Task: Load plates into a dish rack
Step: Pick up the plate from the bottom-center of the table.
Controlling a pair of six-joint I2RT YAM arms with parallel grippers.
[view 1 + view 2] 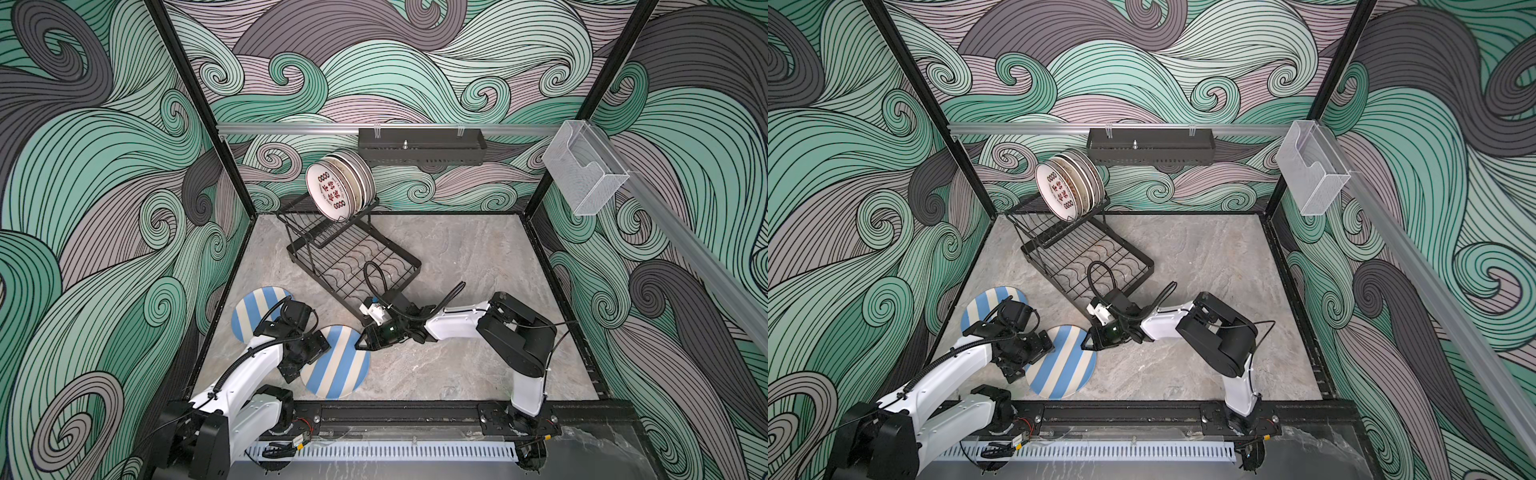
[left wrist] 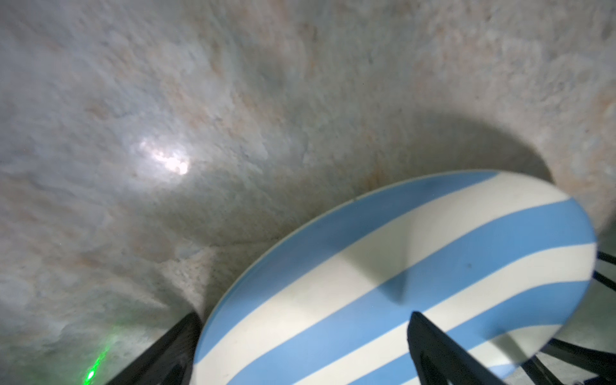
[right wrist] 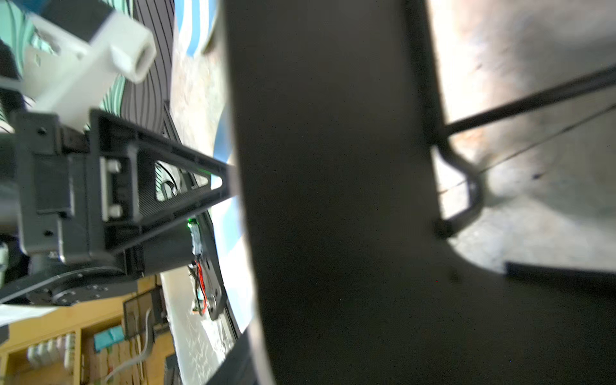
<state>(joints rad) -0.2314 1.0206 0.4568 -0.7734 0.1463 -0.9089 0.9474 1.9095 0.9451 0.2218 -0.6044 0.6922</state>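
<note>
Right tool: the forearm runs level from the elbow toward the left arm, wrist rolled sideways. The jaws straddle the nearest rim of the striped plate, and one finger lies against its striped face. I cannot tell whether they have clamped. A dark blur fills most of the right wrist view.

Left tool: the arm reaches in from the front corner, wrist bent down. Its jaws are open around the same plate's opposite rim, one finger over the face and the other outside. The plate lies on the table, with its shadow beside it.

A second striped plate lies flat behind the left wrist, partly hidden. The rack stands beyond, with several plates upright on its upper shelf.
</note>
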